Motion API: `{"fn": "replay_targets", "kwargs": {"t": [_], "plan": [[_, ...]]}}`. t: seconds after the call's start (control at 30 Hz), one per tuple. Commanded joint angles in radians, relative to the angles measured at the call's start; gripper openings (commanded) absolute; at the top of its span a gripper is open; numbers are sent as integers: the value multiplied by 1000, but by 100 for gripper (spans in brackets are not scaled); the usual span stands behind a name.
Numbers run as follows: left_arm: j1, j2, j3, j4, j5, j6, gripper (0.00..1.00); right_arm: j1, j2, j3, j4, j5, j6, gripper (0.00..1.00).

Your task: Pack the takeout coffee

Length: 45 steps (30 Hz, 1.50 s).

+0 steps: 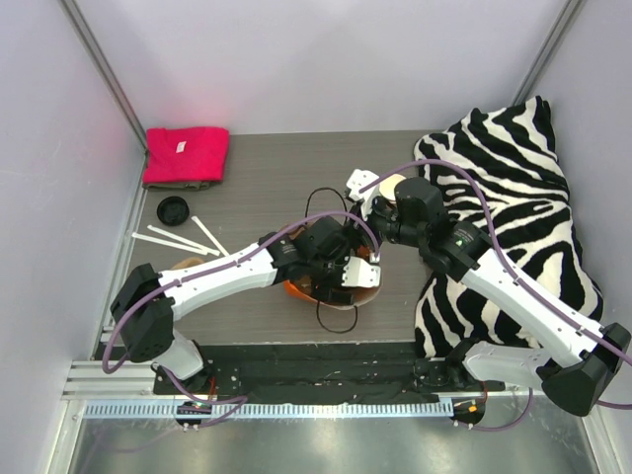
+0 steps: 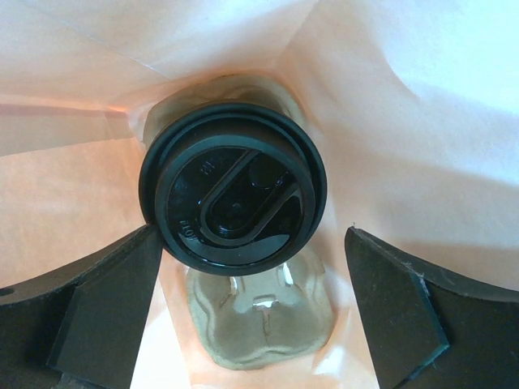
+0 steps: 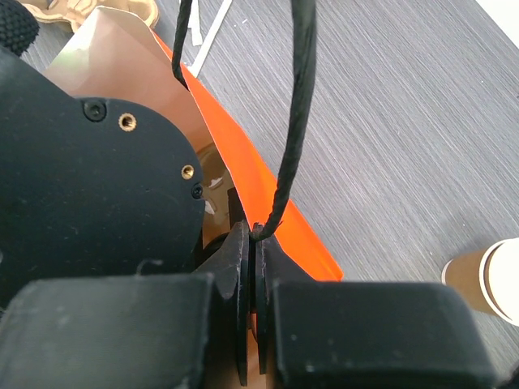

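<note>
The takeout coffee (image 2: 233,186), seen from above as a round black lid, stands inside the orange bag (image 1: 296,289) on a moulded brown tray (image 2: 259,324). My left gripper (image 2: 253,259) is down in the bag and open. Its fingers (image 2: 105,308) stand on either side of the cup, the left one close to the lid's rim, and hold nothing. From above, the left gripper (image 1: 336,267) hides the cup. My right gripper (image 3: 259,231) is shut on the orange bag's (image 3: 268,186) rim, where the black cord handle (image 3: 296,105) meets it.
A lidless kraft cup (image 1: 391,188) stands behind the right arm, at the right edge of the right wrist view (image 3: 486,284). A loose black lid (image 1: 173,209), white stir sticks (image 1: 178,237) and a red cloth (image 1: 186,155) lie at the left. A zebra-print cloth (image 1: 513,197) covers the right side.
</note>
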Motion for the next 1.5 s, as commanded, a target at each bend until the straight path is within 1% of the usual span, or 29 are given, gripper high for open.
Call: {"fn": "replay_targets", "kwargs": {"t": [0.0,0.13,0.23,0.37,0.47,0.57,0.83,1.0,1.1,1.13,1.17,1.47], "plan": [[6,-55,4,16,-19,-34,100,8,-21,-13,-36,-26,3,1],[6,-61,5,18,-14,-37,96,8,-16,-13,-36,-27,3,1],[6,-59,4,22,-13,-37,90,9,-15,-12,-36,-27,1,1],[7,-52,-1,34,-10,-39,80,8,-12,-7,-36,-29,0,1],[6,-50,-5,51,-13,-37,75,8,-10,-7,-36,-30,-2,1],[7,-40,-1,65,-14,-37,73,8,-7,-7,-35,-32,-2,1],[6,14,-1,80,-23,-22,71,8,-9,-9,-36,-35,3,1],[7,22,-48,96,-45,-2,70,8,-10,-10,-38,-30,-2,1],[10,13,-51,93,-54,-12,76,6,-10,-13,-38,-24,-11,1],[12,8,-45,88,-56,-19,81,8,-9,-12,-39,-20,-11,1],[12,-3,-42,87,-59,-22,82,8,-7,-13,-38,-20,-12,1],[10,-62,38,5,-57,-42,88,8,-15,-9,-36,0,-20,1]]}}
